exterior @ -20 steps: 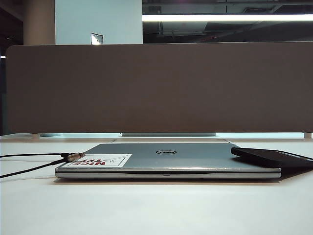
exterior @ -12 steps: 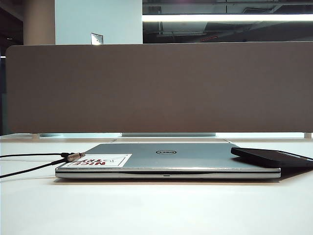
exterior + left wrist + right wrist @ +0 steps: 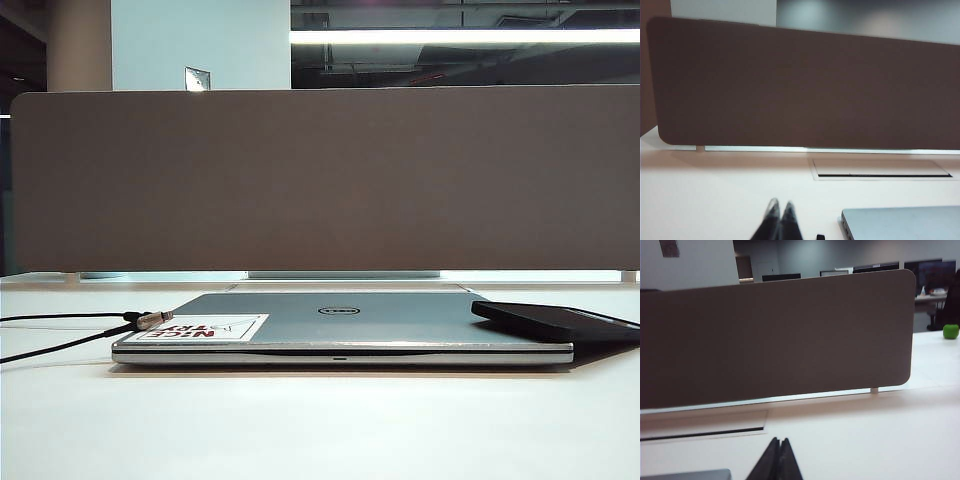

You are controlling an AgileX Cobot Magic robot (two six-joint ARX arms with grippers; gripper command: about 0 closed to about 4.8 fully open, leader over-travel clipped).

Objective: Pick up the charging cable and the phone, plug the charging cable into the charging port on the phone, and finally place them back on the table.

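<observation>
Both hands closed, empty, near the desk edge: left hand (image 3: 779,220), right hand (image 3: 778,458). Risk: 2 cords at the laptop's (image 3: 340,330) left; grabbing the black-plug one instead of the charging cable (image 3: 152,320). Phone (image 3: 555,322) overhangs the laptop's right edge, could slip.

A brown-grey fabric divider panel (image 3: 320,180) spans the desk's far edge; overhead, a fluorescent strip light (image 3: 465,36) glows beside a pale blue-white wall (image 3: 200,45).

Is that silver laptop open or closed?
Closed. The laptop lies flat on the table, lid down, with the phone resting on its right corner.
</observation>
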